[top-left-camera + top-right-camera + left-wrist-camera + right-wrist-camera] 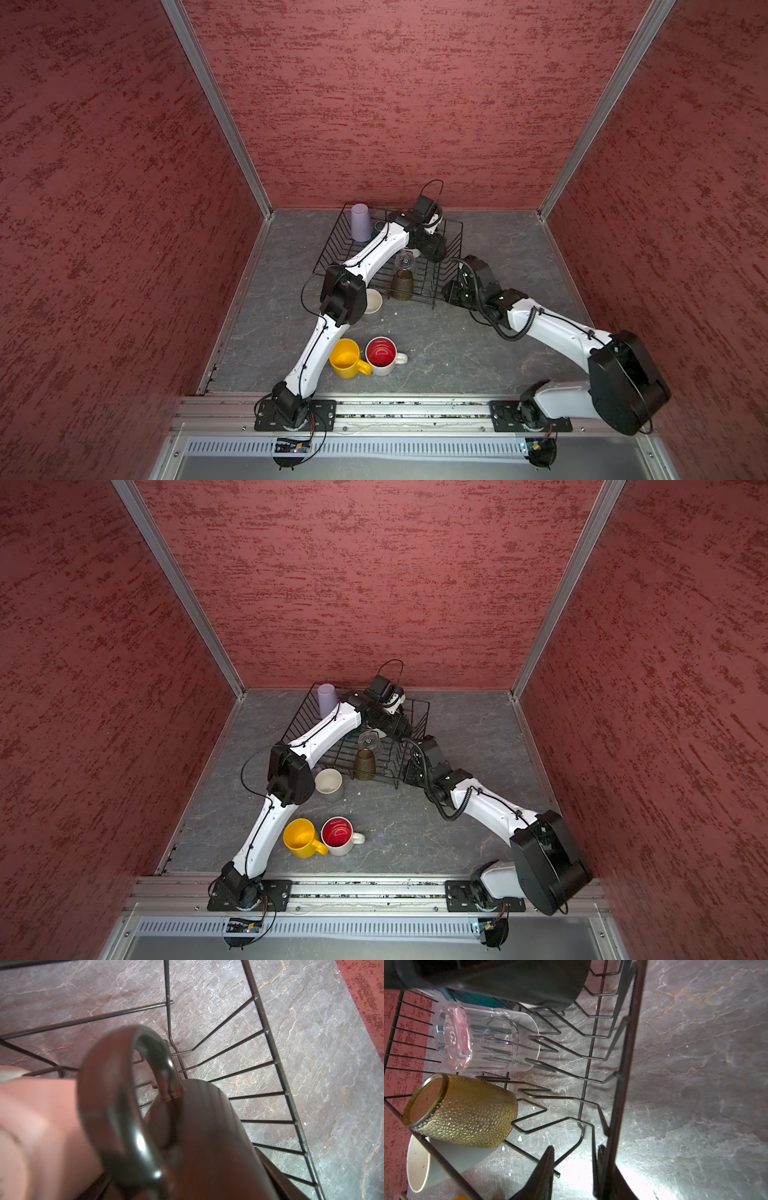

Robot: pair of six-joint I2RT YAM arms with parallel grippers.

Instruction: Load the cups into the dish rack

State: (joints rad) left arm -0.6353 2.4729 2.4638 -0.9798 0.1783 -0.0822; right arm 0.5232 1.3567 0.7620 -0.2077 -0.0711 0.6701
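Entry one, left claw [430, 239]: we find it clasping the black mug [207, 1136] across the body, jaws wide, handle toward the wrist camera. It sits over the 2 o'clock corner of the dish rack [330, 243]. Whether the mug touches the wires we cannot tell.

Entry two, right claw [575, 1153]: jaws partly apart at the rack's 4 o'clock corner, a rack wire between its fingers.

Inside the rack we count:
- clear glass [483, 1039] and amber glass [467, 1109], both bottom-up on the prongs along the 6 o'clock side, the amber nearer the rim
- lavender tumbler [360, 222], bottom-up at 11 o'clock
- teal mug [477, 999], just beside the tumbler

On the table [457, 353] outside the rack we count:
- grey cup [372, 300], at the rack's 7 o'clock corner
- yellow mug [347, 357] and white mug with red inside [382, 355], farther toward 6 o'clock, mouths up, side by side
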